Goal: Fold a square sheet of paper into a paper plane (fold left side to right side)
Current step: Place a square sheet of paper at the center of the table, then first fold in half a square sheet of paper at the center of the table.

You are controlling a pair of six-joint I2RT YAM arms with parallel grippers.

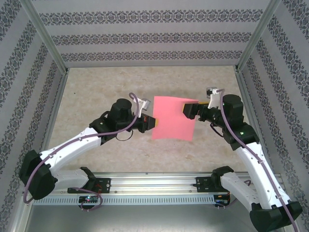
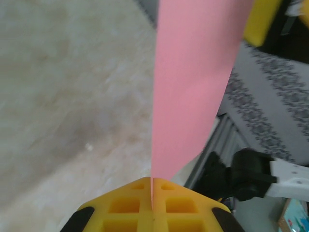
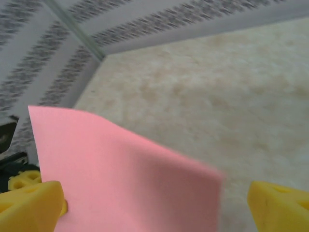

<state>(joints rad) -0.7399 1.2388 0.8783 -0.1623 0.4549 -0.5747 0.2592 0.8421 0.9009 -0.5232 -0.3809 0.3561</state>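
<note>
Paper (image 1: 174,118), a plain salmon-pink square, is pinched edgewise in left hand (image 1: 154,122); right hand (image 1: 190,109) gapes wide.

One square sheet of paper (image 1: 174,118) (a single salmon-red piece, no second sheet lying about). Two end effectors: the left end effector (image 1: 153,122) and the right end effector (image 1: 185,110), each with two yellow fingers (image 3: 277,205), four altogether. One desk (image 1: 96,96).
</note>
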